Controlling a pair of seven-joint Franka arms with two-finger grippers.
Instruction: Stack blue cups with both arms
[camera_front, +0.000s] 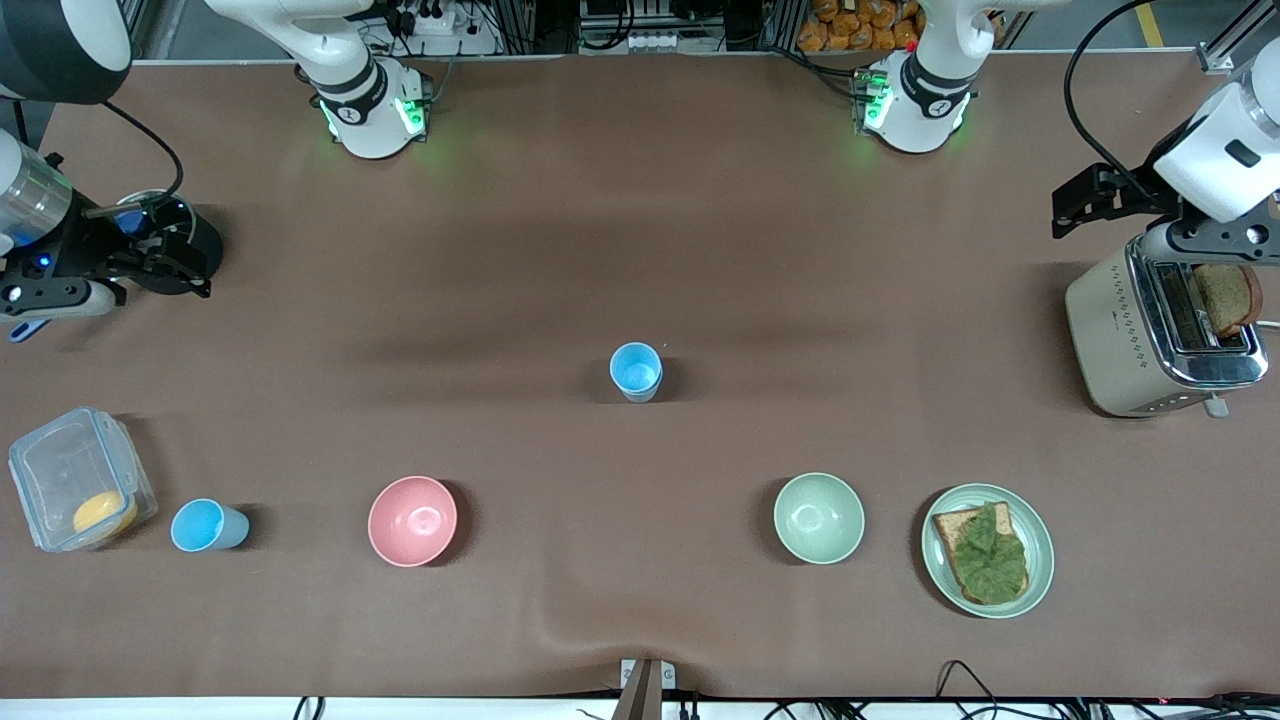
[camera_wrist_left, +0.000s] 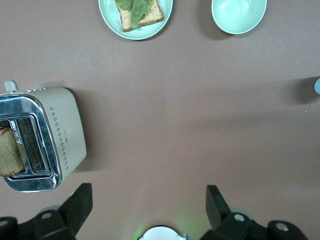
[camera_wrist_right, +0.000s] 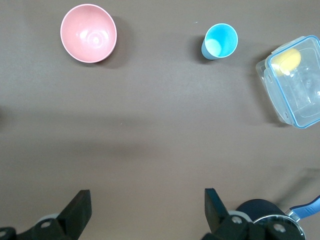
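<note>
Two light-blue cups stand upright on the brown table. One cup (camera_front: 636, 371) is at the middle of the table; only its edge shows in the left wrist view (camera_wrist_left: 317, 86). The other cup (camera_front: 207, 525) is nearer the front camera at the right arm's end, beside a clear box, and also shows in the right wrist view (camera_wrist_right: 220, 41). My right gripper (camera_front: 165, 262) hangs open and empty over the table at the right arm's end (camera_wrist_right: 146, 195). My left gripper (camera_front: 1082, 207) hangs open and empty over the table beside the toaster (camera_wrist_left: 148, 192).
A pink bowl (camera_front: 412, 520) and a pale green bowl (camera_front: 818, 517) sit near the front edge. A plate (camera_front: 1040, 560) holds bread with lettuce. A toaster (camera_front: 1120, 320) holds a slice. A clear box (camera_front: 60, 470) holds something yellow. A dark round object (camera_front: 195, 235) lies by my right gripper.
</note>
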